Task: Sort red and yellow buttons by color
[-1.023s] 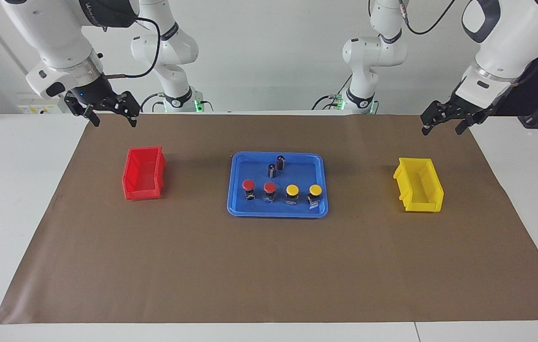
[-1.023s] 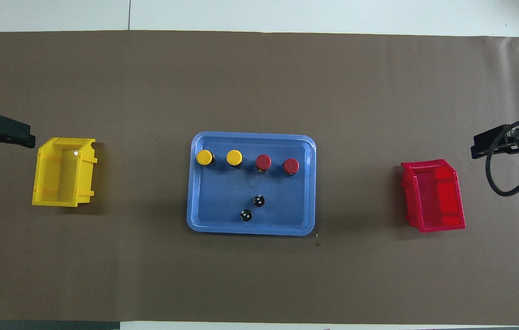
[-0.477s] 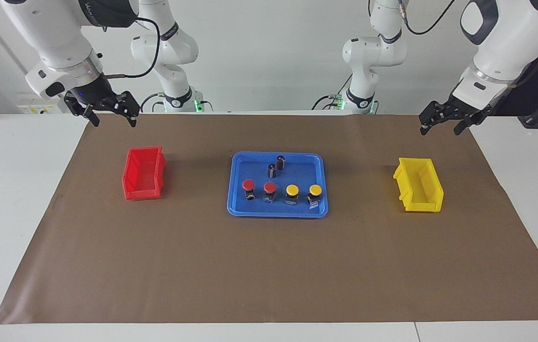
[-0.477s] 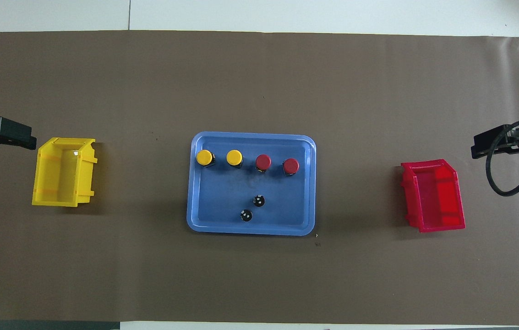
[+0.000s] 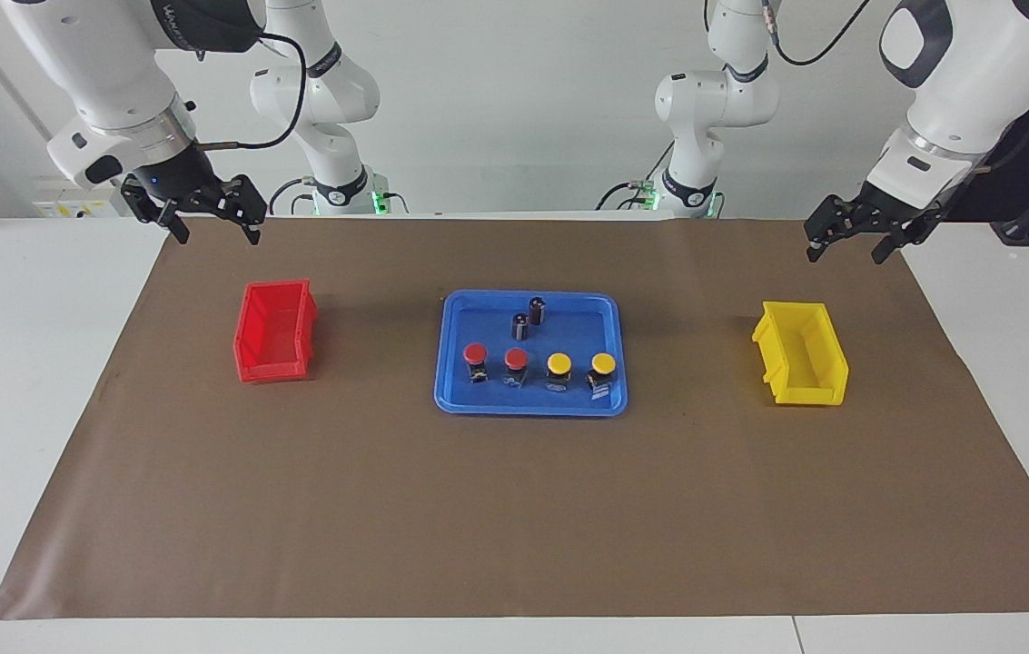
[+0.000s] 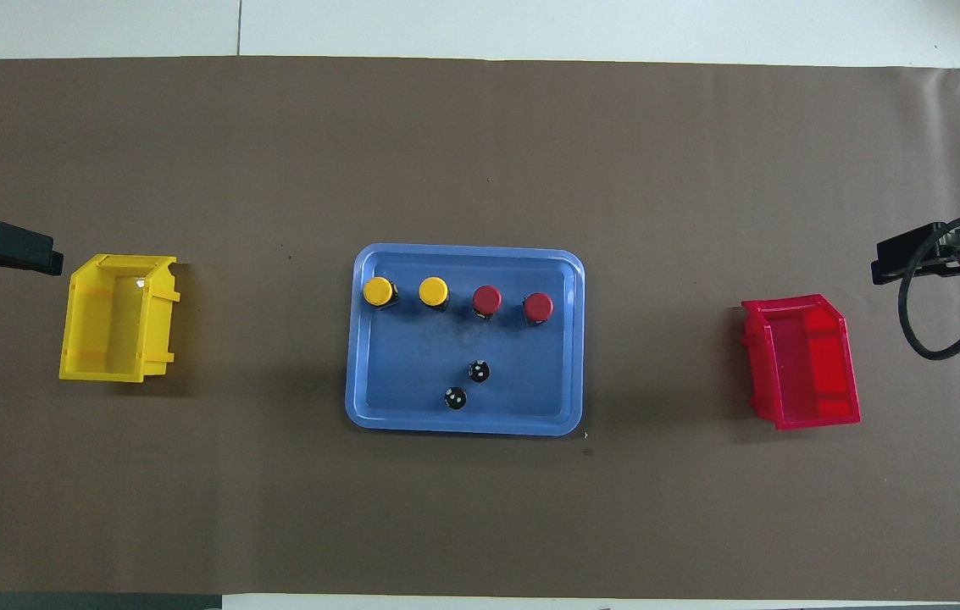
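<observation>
Open brown mat [image 5: 514, 509] is left between the blue tray [image 5: 447, 363] and each bin. Inside the tray, the four buttons [image 5: 539, 365] are lined closely, and two dark cylinders [image 5: 529, 318] stand nearer the robots, narrowing access from that edge.

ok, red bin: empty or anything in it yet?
Empty. The red bin shows only its bare floor from overhead, and both red buttons stand in the blue tray.
</observation>
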{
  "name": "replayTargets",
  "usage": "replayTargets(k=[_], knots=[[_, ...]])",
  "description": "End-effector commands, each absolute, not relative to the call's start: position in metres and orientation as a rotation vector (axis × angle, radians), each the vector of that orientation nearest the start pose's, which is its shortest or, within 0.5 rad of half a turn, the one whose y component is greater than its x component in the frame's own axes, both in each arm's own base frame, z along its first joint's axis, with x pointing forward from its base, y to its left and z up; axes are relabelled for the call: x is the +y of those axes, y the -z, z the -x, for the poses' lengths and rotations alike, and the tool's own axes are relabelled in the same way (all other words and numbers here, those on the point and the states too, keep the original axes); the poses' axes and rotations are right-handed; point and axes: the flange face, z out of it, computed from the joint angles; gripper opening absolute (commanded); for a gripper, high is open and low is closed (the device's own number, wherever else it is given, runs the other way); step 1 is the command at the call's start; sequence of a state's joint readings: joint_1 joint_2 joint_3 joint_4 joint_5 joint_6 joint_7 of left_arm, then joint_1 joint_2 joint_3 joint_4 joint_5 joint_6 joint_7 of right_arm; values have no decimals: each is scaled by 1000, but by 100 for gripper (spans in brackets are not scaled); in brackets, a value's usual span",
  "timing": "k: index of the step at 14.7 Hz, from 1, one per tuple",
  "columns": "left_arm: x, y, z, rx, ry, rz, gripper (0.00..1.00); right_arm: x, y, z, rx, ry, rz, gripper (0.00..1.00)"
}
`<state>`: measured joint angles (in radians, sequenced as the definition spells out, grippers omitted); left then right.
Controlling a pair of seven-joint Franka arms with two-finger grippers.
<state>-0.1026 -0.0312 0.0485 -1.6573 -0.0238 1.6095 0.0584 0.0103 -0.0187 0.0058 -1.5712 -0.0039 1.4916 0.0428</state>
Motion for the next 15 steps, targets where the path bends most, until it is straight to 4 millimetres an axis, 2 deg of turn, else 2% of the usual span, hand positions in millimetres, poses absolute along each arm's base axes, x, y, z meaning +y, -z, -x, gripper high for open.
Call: replayTargets(k=[1,2,3,4,6,8,9,11,12,13,15], knots=[[-37,-602,-571,205,-33,3166,100,69,-629,-569,95,-107,3151,100],[-37,-603,-572,205,-29,3162,100,93,-619,-578,88,-122,3157,100],[-37,-598,-573,210,-41,3155,100,127,-603,-584,67,-143,3163,100],[-39,-597,-572,217,-50,3142,100,161,-595,-590,103,-99,3160,100],[-46,-595,-569,238,-62,3122,100,216,-577,-597,198,26,3116,100],[-47,-588,-561,219,-96,3123,100,253,-536,-594,206,63,3099,100],[-49,-587,-554,195,-96,3124,100,263,-512,-588,192,52,3103,100],[-65,-581,-548,207,-95,3123,100,262,-473,-569,179,89,3089,100],[-80,-579,-545,174,-66,3125,100,256,-451,-556,185,110,3076,100],[-105,-578,-544,151,-11,3130,100,258,-436,-545,174,133,3068,100],[-146,-569,-543,151,19,3133,100,265,-418,-538,189,121,3070,100]])
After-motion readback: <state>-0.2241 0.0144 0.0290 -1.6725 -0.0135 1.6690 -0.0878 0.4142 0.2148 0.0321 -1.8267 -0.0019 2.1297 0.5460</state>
